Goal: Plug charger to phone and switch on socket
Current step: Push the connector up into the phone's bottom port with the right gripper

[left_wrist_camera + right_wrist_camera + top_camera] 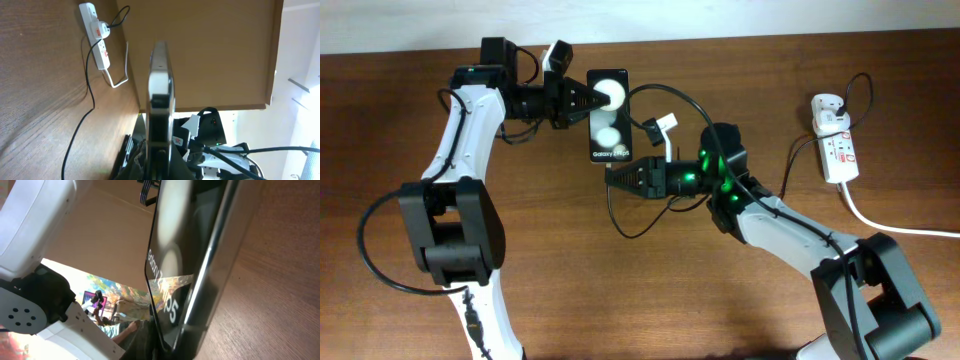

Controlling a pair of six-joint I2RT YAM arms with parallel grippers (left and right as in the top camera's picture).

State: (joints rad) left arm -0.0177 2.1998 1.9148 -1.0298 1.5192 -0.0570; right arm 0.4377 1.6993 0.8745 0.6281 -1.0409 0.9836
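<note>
Showing socket (838, 145): overhead, left wrist

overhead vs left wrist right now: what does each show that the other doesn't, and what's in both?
Overhead only: the phone face-on, its screen showing two white spots; both arms in part; the left hand at the phone's side edge and the right hand at its bottom end.
Left wrist only: the phone edge-on, the table edge and the bright room beyond.
Both: the phone, the socket with a plug in it, and the thin black charger cable leading from it across the wood.
</note>
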